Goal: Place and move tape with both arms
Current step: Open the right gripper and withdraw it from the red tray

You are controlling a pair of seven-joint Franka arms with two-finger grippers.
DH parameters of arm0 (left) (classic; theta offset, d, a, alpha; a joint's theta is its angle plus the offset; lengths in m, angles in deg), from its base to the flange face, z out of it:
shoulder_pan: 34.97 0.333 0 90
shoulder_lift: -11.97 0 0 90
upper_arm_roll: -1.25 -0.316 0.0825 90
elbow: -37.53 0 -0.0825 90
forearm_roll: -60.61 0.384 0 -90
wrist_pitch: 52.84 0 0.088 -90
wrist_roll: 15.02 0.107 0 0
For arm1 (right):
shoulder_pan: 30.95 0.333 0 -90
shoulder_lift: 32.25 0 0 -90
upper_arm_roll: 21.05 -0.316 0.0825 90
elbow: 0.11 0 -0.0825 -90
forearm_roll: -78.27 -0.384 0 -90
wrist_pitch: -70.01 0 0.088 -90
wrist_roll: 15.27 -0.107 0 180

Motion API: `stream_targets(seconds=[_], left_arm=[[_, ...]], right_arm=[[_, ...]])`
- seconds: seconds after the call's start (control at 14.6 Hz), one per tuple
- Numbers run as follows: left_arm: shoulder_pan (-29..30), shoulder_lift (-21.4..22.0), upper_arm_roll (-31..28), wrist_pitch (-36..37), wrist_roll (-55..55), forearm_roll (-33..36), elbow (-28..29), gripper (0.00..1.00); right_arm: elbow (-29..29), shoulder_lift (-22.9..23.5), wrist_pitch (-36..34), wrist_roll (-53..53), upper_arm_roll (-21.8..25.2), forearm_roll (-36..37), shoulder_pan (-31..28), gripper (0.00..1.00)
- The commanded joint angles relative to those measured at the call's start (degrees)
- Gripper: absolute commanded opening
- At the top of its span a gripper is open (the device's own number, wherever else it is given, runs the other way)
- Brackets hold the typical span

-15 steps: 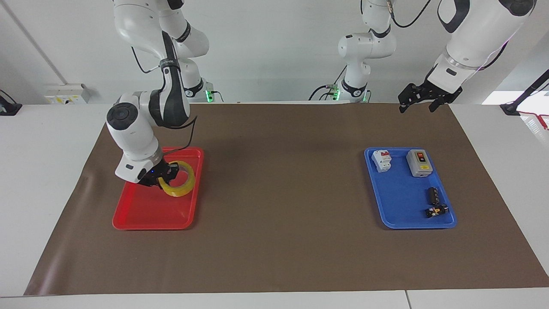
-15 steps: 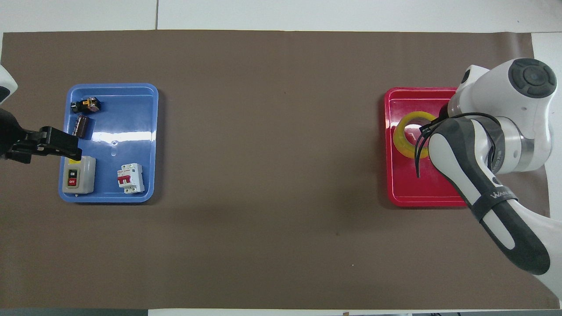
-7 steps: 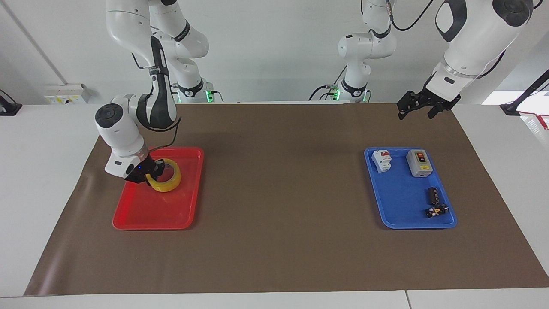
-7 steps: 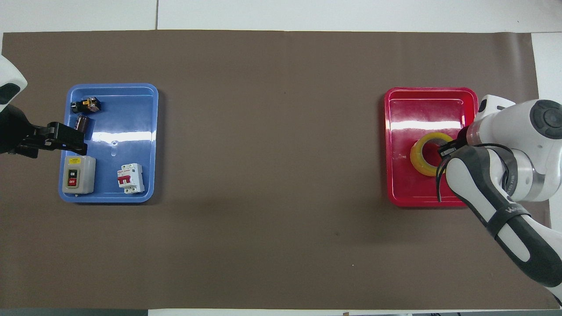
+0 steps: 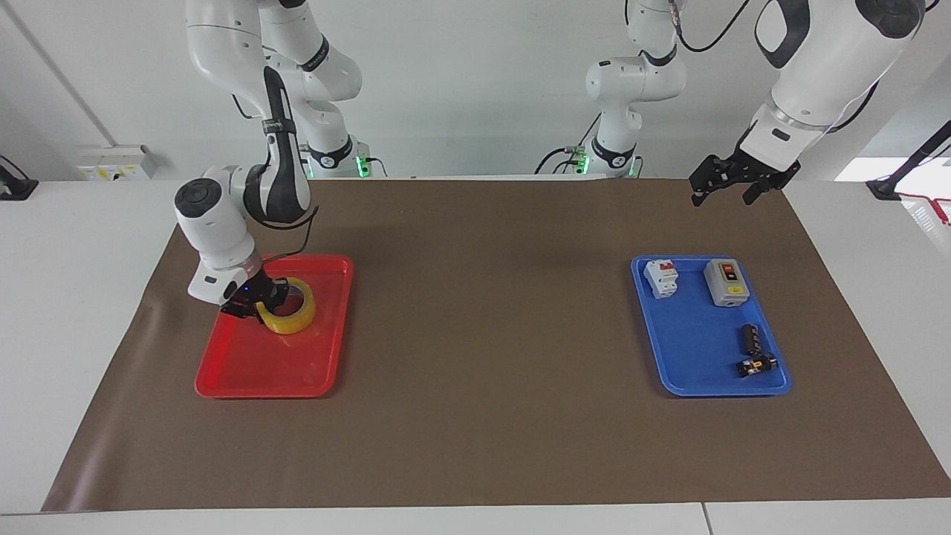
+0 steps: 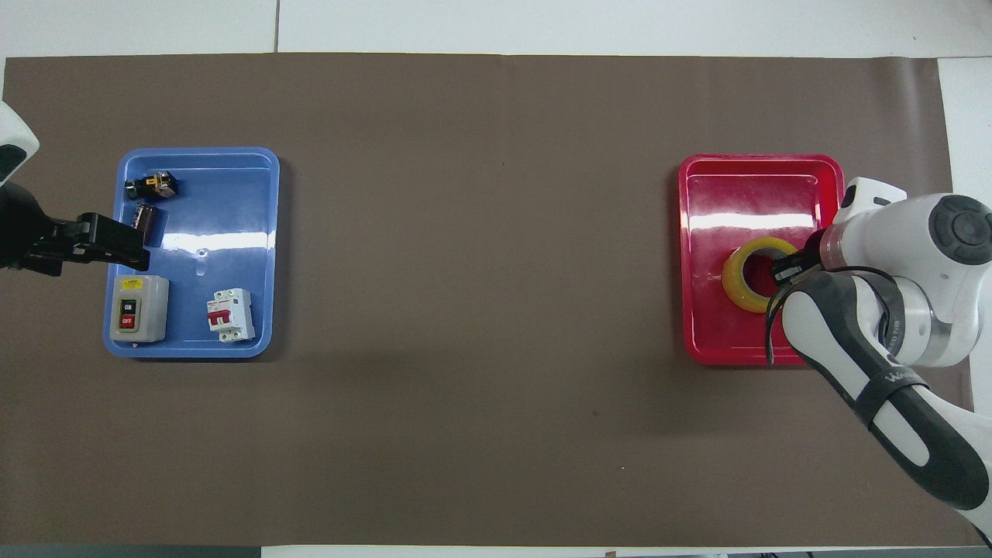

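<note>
You have one brown mat covering the table, and it serves as the landmark here. Two large white arms work over it. The right arm reaches down at its own end of the mat; the left arm waits, raised over the mat at its own end. Their bases stand just off the mat's edge nearest the robots.

Two trays lie on the mat: one red tray toward the right arm's end, one blue tray toward the left arm's end.

You see one tape, a yellow ring, lying in the red tray, in the half nearer the robots. The right gripper is clamped on the tape's rim, one finger inside the ring.

The left gripper holds nothing, its fingers spread apart.

Four small items sit in the blue tray: one grey switch box, one white breaker, one dark cylinder and one small black part.
</note>
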Motion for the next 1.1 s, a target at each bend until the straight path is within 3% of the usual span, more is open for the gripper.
stream_targets(seconds=[0.0,0.14,0.21,0.27,0.41,0.82,1.03], left_arm=[[0.55,1.12,0.33,-0.61,1.09,-0.74,0.88,1.0],[0.55,1.12,0.33,-0.44,1.09,-0.13,0.7,1.0],[0.38,1.12,0.33,-0.79,1.0,-0.04,0.7,1.0],[0.29,1.03,0.33,-0.88,1.0,0.05,0.7,1.0],[0.38,1.03,0.33,-1.4,0.91,0.05,0.7,1.0],[0.55,1.03,0.5,-1.23,1.0,1.02,0.62,1.0],[0.9,1.03,0.5,-1.05,0.91,1.02,0.62,1.0]], right_arm=[[1.45,-1.32,2.07,1.8,-0.69,-0.64,-1.08,0.0],[2.07,-1.32,2.07,1.81,-0.69,-0.64,-1.08,0.0],[2.07,-1.32,2.16,1.54,-0.69,-0.64,-0.99,0.28],[1.63,-1.32,1.29,0.85,-0.78,-0.64,-1.08,0.99],[-0.64,-1.93,-2.82,-0.73,-0.78,-0.64,-0.38,1.0],[-18.81,-7.99,-34.44,-24.69,-1.4,-0.21,4.54,1.0],[-27.61,-10.98,-45.79,-31.94,-1.83,-0.38,4.98,1.0]])
